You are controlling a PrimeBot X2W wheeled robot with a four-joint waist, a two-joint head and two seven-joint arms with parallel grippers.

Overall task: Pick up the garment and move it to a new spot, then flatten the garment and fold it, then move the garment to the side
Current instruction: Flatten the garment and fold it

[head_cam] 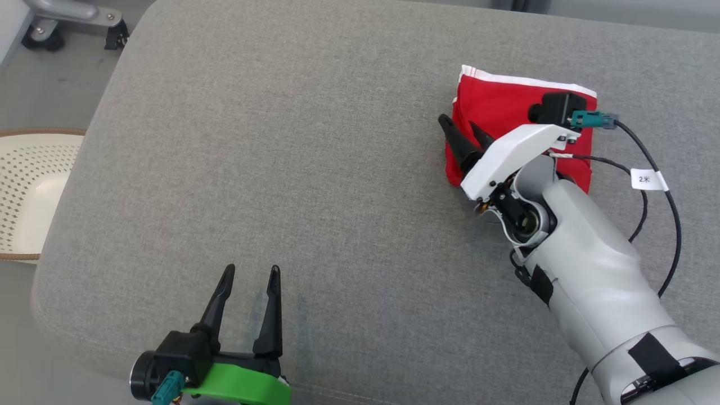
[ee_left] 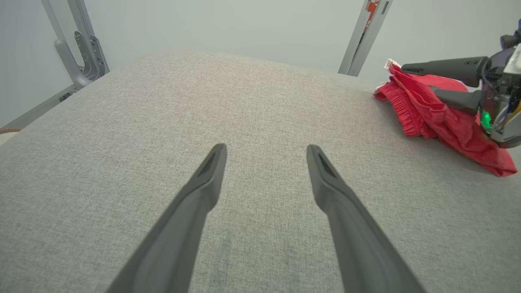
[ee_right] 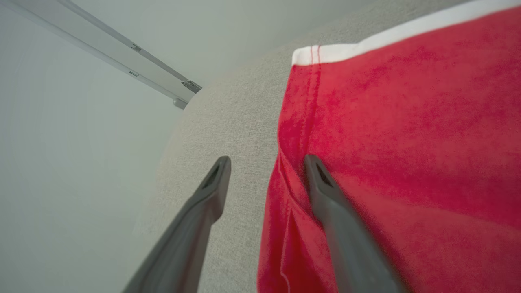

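On the far right of the grey cushion (head_cam: 315, 169): folded red garment (head_cam: 495, 107) with white trim along its far edge, lying flat. At the garment's left edge, right gripper (head_cam: 464, 135), jaws spread wide and clamping nothing; one finger over the red cloth, the other over bare cushion just beside it. Near the cushion's front edge, well apart from the garment, left gripper (head_cam: 251, 273), jaws fully spread, empty. Off the cushion's left edge, pale perforated basket (head_cam: 28, 185).

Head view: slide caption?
Right gripper open, straddling the edge of the red garment on a grey cushion; left gripper open.
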